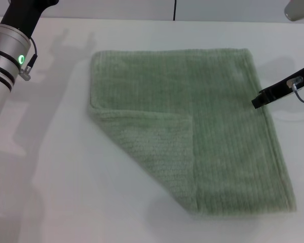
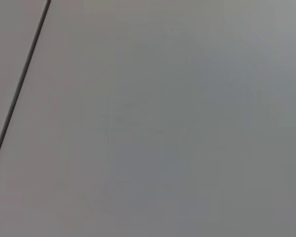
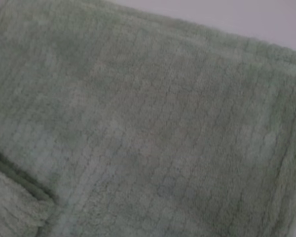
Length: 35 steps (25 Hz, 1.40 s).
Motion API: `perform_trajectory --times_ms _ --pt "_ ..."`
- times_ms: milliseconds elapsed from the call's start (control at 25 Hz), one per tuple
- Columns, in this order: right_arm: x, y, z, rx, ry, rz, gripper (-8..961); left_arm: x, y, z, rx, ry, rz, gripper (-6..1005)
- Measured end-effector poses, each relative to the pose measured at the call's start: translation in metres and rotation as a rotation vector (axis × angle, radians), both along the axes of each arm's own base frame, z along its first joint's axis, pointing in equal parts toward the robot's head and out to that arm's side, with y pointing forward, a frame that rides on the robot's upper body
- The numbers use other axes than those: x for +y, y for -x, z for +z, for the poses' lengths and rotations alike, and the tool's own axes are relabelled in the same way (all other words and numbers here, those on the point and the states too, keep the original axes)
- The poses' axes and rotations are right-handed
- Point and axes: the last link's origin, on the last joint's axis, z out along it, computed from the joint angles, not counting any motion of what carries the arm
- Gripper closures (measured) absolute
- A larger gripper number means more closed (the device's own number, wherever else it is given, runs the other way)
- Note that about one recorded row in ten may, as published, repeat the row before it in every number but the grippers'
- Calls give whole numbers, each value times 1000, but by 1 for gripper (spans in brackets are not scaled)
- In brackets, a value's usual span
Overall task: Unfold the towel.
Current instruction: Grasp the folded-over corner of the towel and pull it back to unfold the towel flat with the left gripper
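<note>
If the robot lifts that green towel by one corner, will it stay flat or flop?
Likely flop: the towel is soft terry, and its near-left corner already lies folded over. It probably drags rather than slides on the table, given its ribbed pile. It looks light, not fragile.

Towel (image 1: 213, 126) is seen as pale sage green, fine ribbed texture. Surface (image 1: 66, 192) is shown plain white. Left arm (image 1: 5, 61): silver, black bands, green light.
</note>
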Motion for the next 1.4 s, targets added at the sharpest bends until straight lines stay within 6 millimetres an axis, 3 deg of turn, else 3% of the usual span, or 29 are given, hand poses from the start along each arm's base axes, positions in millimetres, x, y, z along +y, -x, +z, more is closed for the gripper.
perform_trajectory --times_ms 1400 --pt "5 -6 -12 -34 -3 37 951 2 -5 -3 -3 10 -6 199"
